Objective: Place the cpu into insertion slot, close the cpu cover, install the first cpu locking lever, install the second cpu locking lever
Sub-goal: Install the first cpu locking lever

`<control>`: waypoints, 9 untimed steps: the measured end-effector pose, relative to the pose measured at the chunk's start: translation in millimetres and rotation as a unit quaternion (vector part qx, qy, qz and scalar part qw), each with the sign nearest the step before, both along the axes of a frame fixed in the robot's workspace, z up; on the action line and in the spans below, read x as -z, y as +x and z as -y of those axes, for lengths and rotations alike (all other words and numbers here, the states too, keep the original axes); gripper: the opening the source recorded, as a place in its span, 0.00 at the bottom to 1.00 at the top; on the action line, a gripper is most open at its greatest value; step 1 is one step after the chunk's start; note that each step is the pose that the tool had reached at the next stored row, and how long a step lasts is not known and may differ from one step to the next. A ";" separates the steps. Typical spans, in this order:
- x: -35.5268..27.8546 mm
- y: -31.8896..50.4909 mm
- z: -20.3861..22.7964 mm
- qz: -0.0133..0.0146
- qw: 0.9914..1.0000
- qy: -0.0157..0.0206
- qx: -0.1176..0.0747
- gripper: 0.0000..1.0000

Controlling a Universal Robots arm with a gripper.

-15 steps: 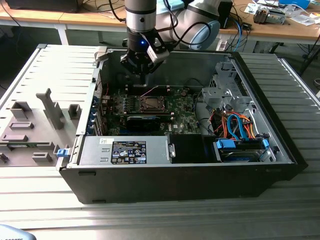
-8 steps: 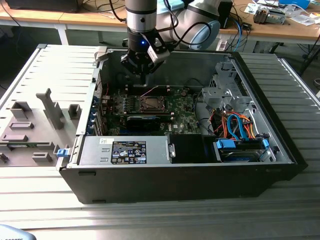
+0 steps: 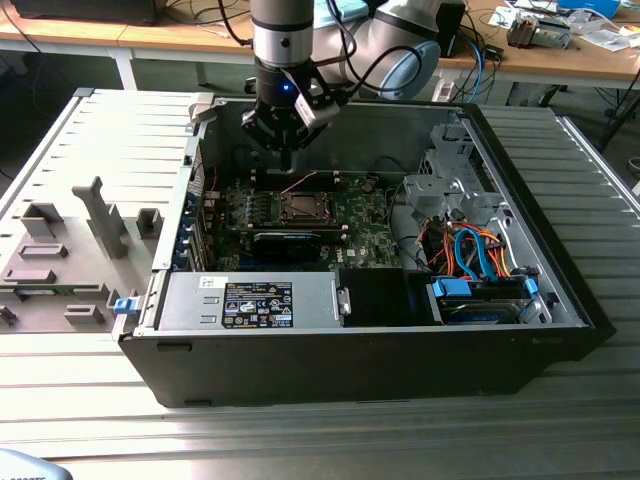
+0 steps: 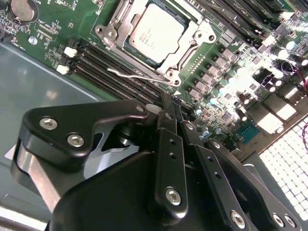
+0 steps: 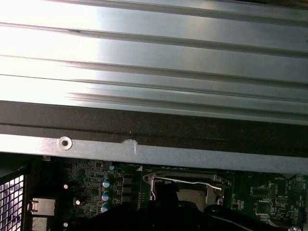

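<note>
In the second wrist view I see my black two-fingered gripper [image 4: 166, 108] clenched, fingers pressed together on nothing, hovering above the green motherboard [image 4: 57, 29]. Beyond its tips a thin silver wire locking lever [image 4: 137, 76] stands up beside the socket. Farther up the frame, the small square silvery-grey cpu [image 4: 156, 32] sits in its slot, with the silver-grey metal cpu cover [image 4: 115, 29] seemingly down around it. In the exterior view the gripper [image 3: 286, 160] hangs inside the open black computer case [image 3: 330, 365], upper centre.
</note>
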State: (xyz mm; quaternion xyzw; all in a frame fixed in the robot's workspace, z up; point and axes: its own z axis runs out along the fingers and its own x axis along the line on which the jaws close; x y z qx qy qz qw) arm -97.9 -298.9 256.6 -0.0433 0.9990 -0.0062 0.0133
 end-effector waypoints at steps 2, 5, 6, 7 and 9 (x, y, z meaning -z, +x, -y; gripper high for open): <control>0.8 0.2 0.0 0.000 1.000 0.000 0.000 0.11; 2.1 0.7 0.0 0.000 1.000 0.000 0.000 0.11; 2.7 0.9 0.0 0.000 1.000 0.000 0.000 0.11; 3.1 1.1 0.0 0.000 1.000 0.000 0.000 0.11; 4.1 1.4 -0.1 0.000 1.000 0.000 0.000 0.11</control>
